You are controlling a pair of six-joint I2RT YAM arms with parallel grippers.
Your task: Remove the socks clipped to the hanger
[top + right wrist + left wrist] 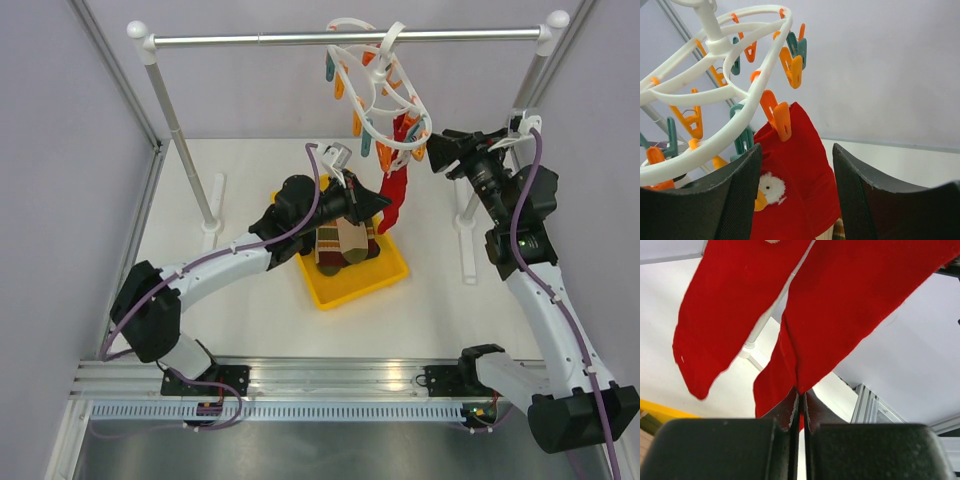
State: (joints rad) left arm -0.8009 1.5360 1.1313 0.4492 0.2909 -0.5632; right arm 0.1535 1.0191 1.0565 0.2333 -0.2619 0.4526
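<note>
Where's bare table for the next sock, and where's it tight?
Free: table between the yellow tray and right rack foot; back strip between left rack post and left arm. Tight: over the tray, where the left claw pinches the red sock below the hanger.

Blocked dead ahead of right gripper by red sock and orange clip, crowded left by hanger ring, open beside sock toward bare wall.

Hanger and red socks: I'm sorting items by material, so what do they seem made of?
The hanger looks like rigid moulded plastic, smooth and slightly glossy white. Its clips look like the same plastic in orange and teal. The red socks look like soft matt fabric, probably knit: they hang limp and fold.
</note>
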